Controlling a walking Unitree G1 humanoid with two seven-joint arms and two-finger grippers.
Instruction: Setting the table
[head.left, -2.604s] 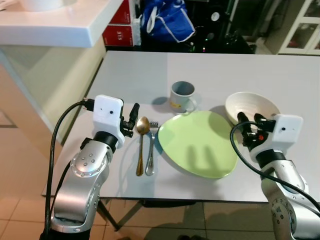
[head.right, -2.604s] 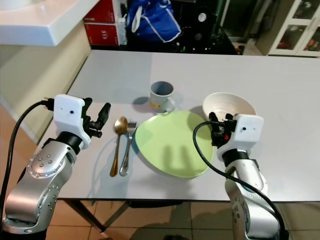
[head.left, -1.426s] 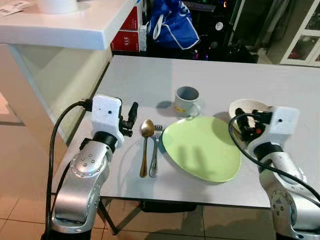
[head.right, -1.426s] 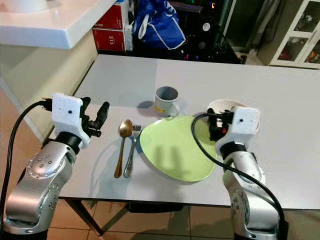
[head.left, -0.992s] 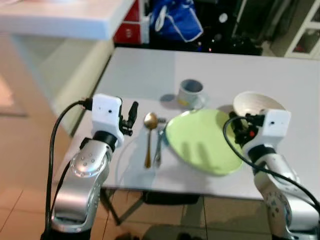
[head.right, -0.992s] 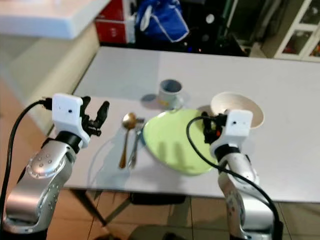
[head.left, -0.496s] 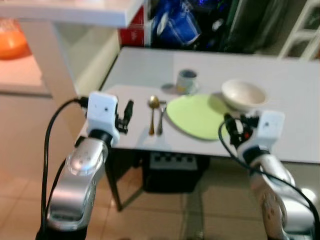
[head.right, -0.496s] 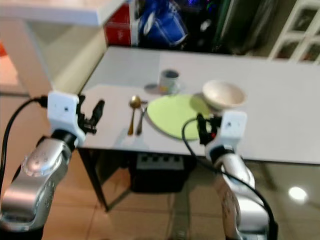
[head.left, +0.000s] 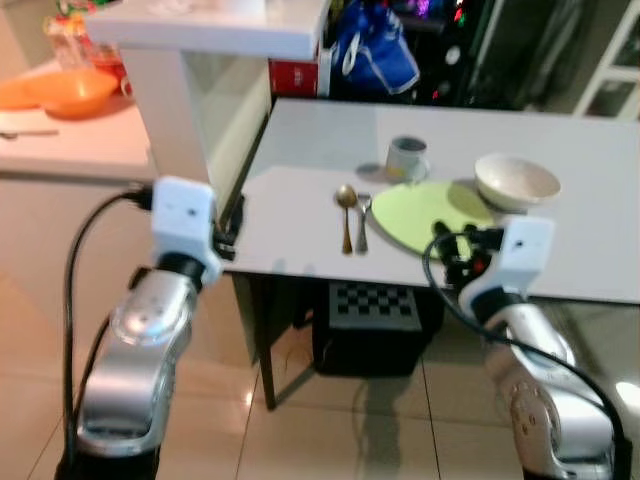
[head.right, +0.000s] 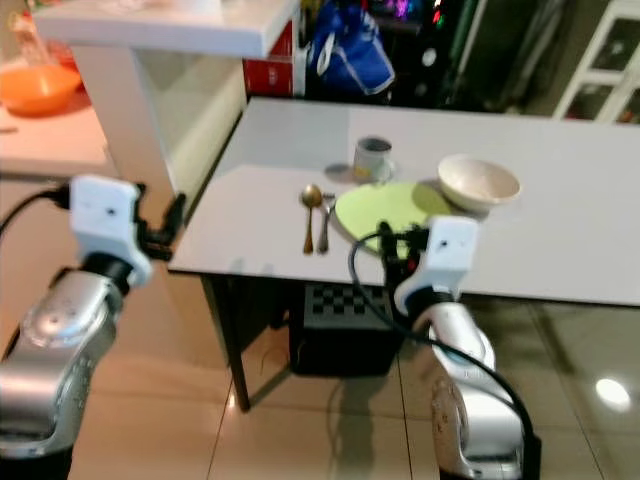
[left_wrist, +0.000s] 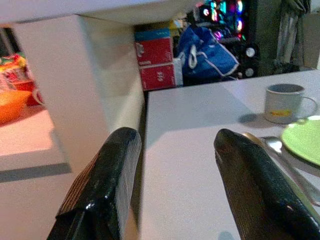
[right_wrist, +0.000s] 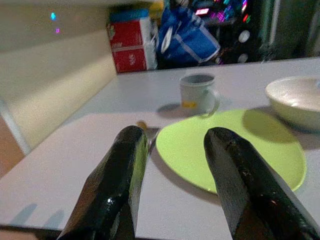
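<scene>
spoon (head.left: 345, 212) and fork (head.left: 362, 214) lie left of plate (head.left: 428, 212), mug (head.left: 406, 158) behind.

Grey surface (head.left: 300, 190) w/ a place setting toward its near edge: green plate (head.left: 430, 212), gold spoon (head.left: 346, 212) & silver fork (head.left: 362, 218) side by side just left of the plate. Grey mug (head.left: 406, 157) behind the plate, white bowl (head.left: 515, 180) at the plate's far right, close to its rim. Rest of the top is bare.

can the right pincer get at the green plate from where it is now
Probably yes: the open right pincer hangs at the table's near edge, facing the green plate, with nothing between them.
</scene>
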